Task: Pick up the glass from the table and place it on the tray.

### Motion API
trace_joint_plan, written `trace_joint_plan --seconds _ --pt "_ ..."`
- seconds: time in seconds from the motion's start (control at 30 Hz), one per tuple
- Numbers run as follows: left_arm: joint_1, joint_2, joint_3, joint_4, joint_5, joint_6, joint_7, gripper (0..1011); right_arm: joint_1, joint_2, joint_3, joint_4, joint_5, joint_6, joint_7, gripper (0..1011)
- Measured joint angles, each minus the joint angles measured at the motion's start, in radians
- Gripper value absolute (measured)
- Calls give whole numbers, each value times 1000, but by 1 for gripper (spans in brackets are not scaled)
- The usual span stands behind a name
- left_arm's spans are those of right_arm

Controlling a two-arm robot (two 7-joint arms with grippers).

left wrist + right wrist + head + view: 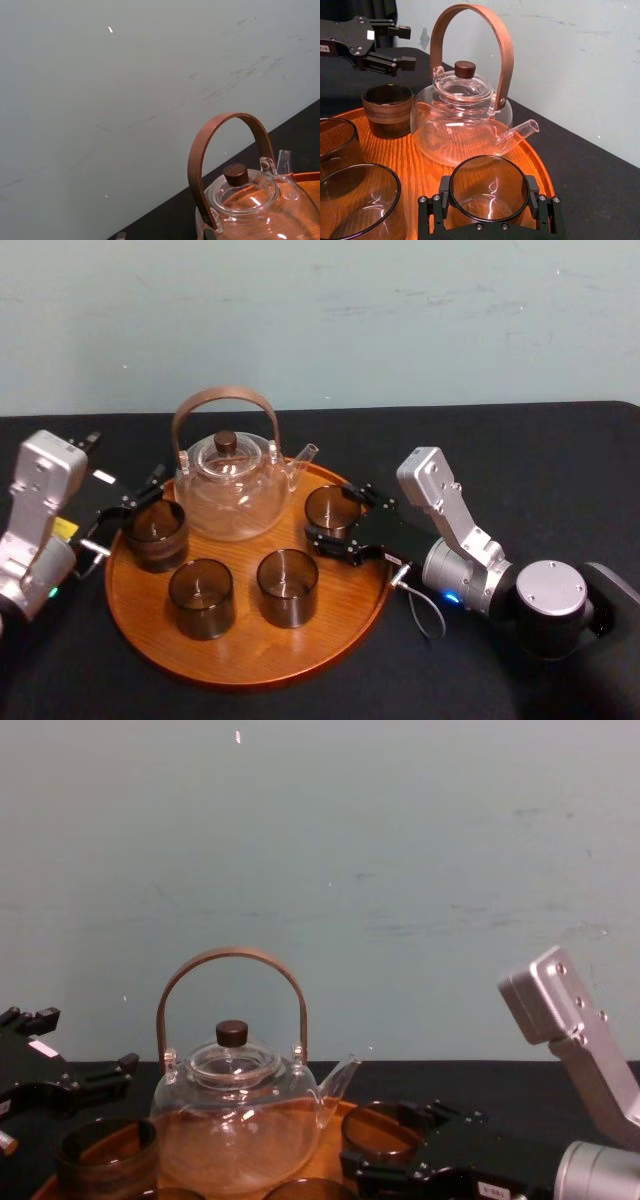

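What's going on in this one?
The right tool has its fingers close against both sides of a glass at the right rear of the tray, beside the teapot. The glass appears to rest on the tray, so the placing looks nearly done, with the release left. The left tool hangs open and empty by the tray's left edge, near another glass. Two more glasses stand at the tray's front.

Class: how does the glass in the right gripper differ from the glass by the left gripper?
The right gripper grips the right glass; the left glass stands free, the open left gripper beside it. Both glasses are tinted brown. Both stand upright on the tray.
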Motion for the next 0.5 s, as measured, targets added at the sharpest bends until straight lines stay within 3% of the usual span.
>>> trace_joint_plan --seconds 0.23,0.5 --pt "0 0 0 0 0 0 0 1001 0 0 1 0 2 -1 1 1002" --pt "0 0 0 0 0 0 0 1002 -1 1 1 -1 2 -1 2 1002"
